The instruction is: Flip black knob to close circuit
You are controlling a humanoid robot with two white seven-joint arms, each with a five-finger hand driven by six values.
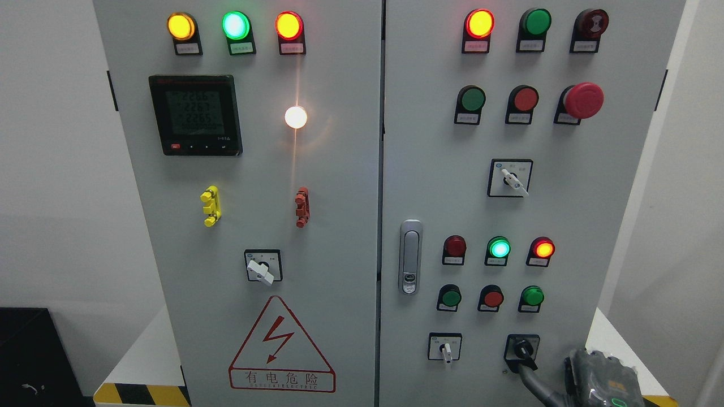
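A: Where is the black knob [522,349]?

B: Low on the right door of the cabinet [339,169], at the right end of the bottom row, right of the small white selector switch [446,349]. Its handle runs on a slant, upper left to lower right.

A: And the robot hand?

B: Only the right robot hand [534,377] shows, its arm entering from the lower right corner. A dark finger [529,376] reaches up and to the left and meets the lower end of the knob's handle. The knob lies left of and slightly above the hand's bulk.

A: Is it gripping the knob?

B: I cannot tell. One finger touches or lies right against the handle, but the other fingers are cut off by the frame, so grasping or merely pressing is unclear.

A: The left hand?

B: Out of sight, so the right is clearly the working one.

A: What does the move turn on?

B: In my judgement, pushing sideways across that slanted handle, not along it, so that it rotates.
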